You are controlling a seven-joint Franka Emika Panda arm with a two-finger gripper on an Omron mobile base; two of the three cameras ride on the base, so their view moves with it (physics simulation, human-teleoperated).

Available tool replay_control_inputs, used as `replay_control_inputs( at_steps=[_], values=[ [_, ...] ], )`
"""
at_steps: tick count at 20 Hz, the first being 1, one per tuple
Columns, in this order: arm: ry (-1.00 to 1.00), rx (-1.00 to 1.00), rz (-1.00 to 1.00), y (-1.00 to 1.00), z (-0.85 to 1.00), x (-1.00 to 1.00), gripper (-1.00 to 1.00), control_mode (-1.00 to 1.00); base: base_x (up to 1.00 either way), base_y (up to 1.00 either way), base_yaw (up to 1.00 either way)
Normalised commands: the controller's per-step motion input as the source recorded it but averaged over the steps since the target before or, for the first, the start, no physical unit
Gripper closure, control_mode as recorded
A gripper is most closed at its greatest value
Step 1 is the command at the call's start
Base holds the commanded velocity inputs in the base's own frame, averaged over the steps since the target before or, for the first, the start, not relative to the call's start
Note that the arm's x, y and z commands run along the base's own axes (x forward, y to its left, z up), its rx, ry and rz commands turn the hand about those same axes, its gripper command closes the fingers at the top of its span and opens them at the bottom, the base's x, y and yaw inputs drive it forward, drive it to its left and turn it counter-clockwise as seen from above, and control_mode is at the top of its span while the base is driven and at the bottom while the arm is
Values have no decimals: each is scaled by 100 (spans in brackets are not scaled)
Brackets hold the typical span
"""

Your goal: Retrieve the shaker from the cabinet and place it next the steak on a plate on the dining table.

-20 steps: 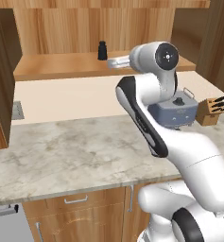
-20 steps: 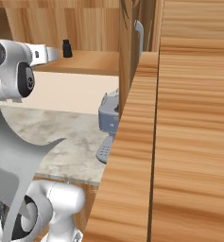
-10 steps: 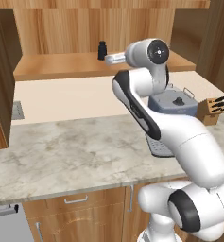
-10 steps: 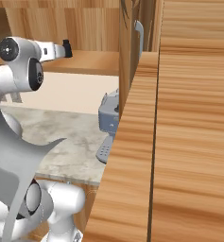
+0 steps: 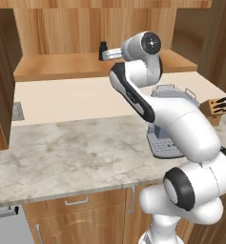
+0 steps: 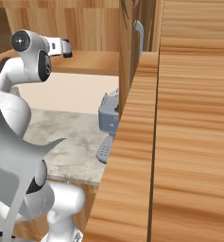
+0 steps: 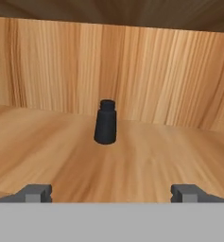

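Inside cabinet [image 7: 132, 61], on wooden shelf [image 7: 61, 156]: shaker [image 7: 105, 122] upright, ungrasped. Gripper [image 7: 111, 193] now advanced closer, jaws spread wide. Ready for closing in.

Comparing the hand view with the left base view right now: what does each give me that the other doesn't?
Hand view alone: the two fingertips spread wide with bare shelf between them, and the shaker upright ahead, centred between them, not yet reached.

Left base view alone: the arm's reach into the cabinet, the marbled counter below, the grey appliance behind the arm and the knife block at right.

Both: the shaker standing on the wooden shelf, with the gripper close to it.
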Motion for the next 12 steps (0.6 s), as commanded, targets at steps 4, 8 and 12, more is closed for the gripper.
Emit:
replay_control_inputs(
  at_steps=[4,8,12],
  values=[
    [4,0,0,0,0,24,-100,-100,0,0,0],
    [4,0,0,0,0,26,-100,-100,0,0,0],
    [4,0,0,5,0,31,-100,-100,0,0,0]
  ],
)
